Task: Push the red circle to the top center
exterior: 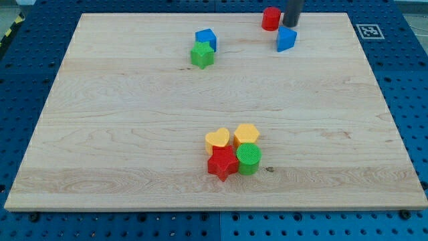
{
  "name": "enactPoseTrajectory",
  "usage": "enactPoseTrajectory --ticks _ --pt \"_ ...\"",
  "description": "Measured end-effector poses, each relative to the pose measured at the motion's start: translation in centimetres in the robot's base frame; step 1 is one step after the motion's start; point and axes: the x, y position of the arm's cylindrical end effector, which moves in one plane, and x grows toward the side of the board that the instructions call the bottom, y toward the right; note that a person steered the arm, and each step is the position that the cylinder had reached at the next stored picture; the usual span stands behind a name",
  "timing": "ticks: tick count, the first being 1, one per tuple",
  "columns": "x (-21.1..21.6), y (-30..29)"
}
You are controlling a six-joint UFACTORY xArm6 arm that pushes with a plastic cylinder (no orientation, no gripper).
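Observation:
The red circle (271, 18) is a short red cylinder near the view's top edge, a little right of centre. My tip (289, 25) is the lower end of the dark rod coming down from the top edge. It stands just right of the red circle, close to it, and just above a blue triangular block (286, 39). I cannot tell whether the tip touches the red circle.
A blue cube (206, 38) and a green star (202, 55) sit together at upper centre-left. A cluster lies at lower centre: yellow heart (217, 139), yellow hexagon (246, 134), red star (222, 163), green circle (249, 158). The wooden board (100, 134) lies on a blue pegboard, with a marker tag (368, 31) at the top right.

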Motion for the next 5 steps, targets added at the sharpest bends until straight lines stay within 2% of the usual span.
enactPoseTrajectory --ticks 2,3,4,5 --pt "-0.3 -8.9" --pt "-2.9 -6.2" --pt "-3.0 -6.6" --pt "-3.0 -11.5"
